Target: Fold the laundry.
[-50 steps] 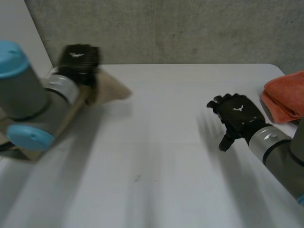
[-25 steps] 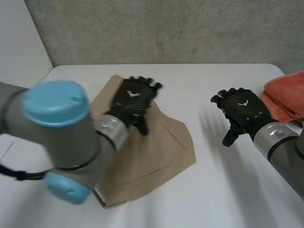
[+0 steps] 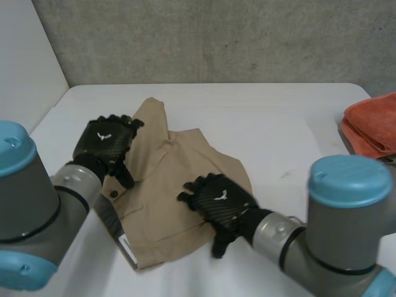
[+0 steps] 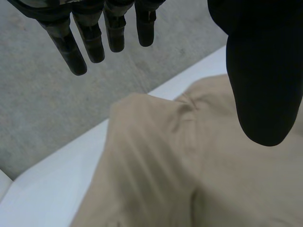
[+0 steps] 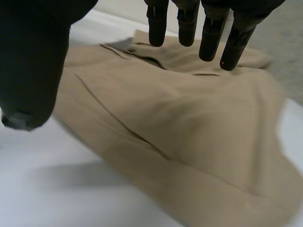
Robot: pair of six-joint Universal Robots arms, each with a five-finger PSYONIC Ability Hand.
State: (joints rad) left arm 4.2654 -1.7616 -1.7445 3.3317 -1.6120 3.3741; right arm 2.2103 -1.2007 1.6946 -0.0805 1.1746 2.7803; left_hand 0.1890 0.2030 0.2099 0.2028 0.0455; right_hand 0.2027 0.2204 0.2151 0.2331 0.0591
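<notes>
Judging by how things lie, the folding is only being begun: the shirt [image 3: 162, 162] is being left loosely bunched on the worktop [image 3: 278, 117], left of its middle, with no clean fold being shown, while an orange cloth [image 3: 371, 124] is being kept folded at the worktop's right edge. The left hand [image 3: 105, 143] is being held over the shirt's left edge, its fingers [image 4: 83, 40] straight and spread, nothing being pinched. The right hand [image 3: 216, 201] is being held over the shirt's near right part, its fingers [image 5: 208, 33] likewise straight and apart, nothing being gripped. Flattening and every fold are being judged as left to do. Whether either palm is being pressed onto the cloth cannot be told; the shirt's near left part is being hidden by the left arm, and the orange cloth is being cut off at the edge.
</notes>
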